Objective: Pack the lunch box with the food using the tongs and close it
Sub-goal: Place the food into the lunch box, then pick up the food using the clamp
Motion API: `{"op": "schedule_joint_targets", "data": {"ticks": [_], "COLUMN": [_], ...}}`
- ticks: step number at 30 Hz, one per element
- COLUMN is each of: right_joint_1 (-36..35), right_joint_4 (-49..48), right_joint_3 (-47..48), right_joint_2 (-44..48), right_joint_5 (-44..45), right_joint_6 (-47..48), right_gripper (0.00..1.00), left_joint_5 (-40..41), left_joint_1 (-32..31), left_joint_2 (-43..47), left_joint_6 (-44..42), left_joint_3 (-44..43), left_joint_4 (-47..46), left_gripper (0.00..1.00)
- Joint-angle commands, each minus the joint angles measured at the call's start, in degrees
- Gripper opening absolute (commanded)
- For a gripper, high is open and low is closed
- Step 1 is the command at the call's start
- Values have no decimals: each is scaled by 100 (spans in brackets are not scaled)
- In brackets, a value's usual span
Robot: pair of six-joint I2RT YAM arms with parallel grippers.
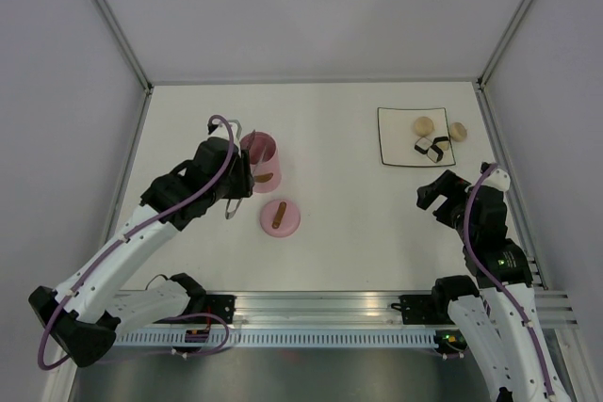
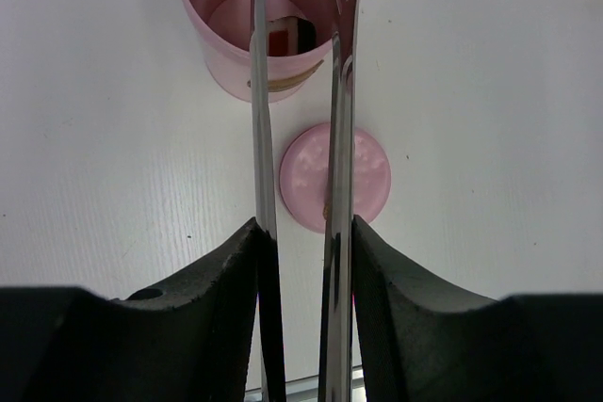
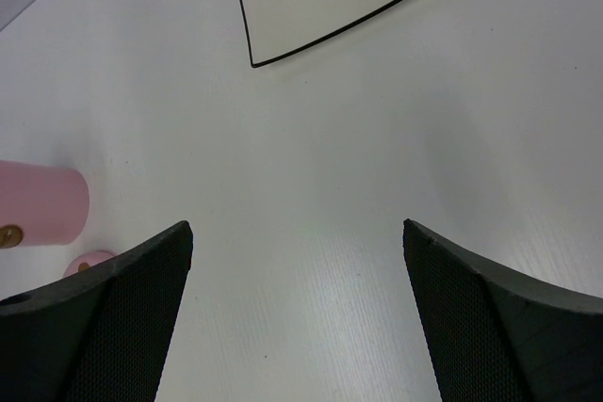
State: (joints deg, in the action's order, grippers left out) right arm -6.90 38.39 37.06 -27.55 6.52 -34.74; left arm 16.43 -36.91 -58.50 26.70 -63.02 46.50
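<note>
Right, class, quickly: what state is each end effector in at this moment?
Left end effector: closed on the tongs, tips at the lunch box.
Right end effector: open, holding nothing.

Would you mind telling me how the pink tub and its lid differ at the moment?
The tub stands upright, open, with food inside; the lid lies flat beside it. The tub is tall and hollow; the lid is a thin disc with a brown handle. Both are pink.
</note>
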Motion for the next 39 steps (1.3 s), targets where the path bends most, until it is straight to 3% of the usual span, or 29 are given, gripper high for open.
{"op": "schedule_joint_targets", "data": {"ticks": [1,9,15,22,27,31,34,39], "right_joint_1": [22,22,22,22,162,662,1530,2113], "right_joint_4": [-7,2,89,107,-156,-463,-789,-1315], "right_joint_3": [-6,3,161,1108,2066,2481,2517,2403], "right_joint_2": [22,4,-189,-1427,-2559,-3255,-3607,-3915], "right_joint_5": [130,226,629,1191,1896,1643,949,473], "right_joint_6": [-59,-112,-278,-534,-113,-24,-50,11], "right_gripper": [98,98,98,98,98,98,98,98], "left_joint_5": [-8,-297,-965,-1941,-2344,-2591,-2679,-2916], "left_joint_1": [34,34,26,-403,-651,-783,-950,-1152], "left_joint_2": [119,155,-38,-915,-1619,-2217,-2814,-3729], "left_joint_6": [11,-384,-692,-753,-745,-780,-929,-1061], "left_joint_3": [-8,-491,-1194,-1335,-1502,-1756,-2064,-2477], "left_joint_4": [-256,-221,-220,-1142,-2221,-2715,-2787,-3085], "left_gripper": [46,43,42,38,37,38,38,38]}}
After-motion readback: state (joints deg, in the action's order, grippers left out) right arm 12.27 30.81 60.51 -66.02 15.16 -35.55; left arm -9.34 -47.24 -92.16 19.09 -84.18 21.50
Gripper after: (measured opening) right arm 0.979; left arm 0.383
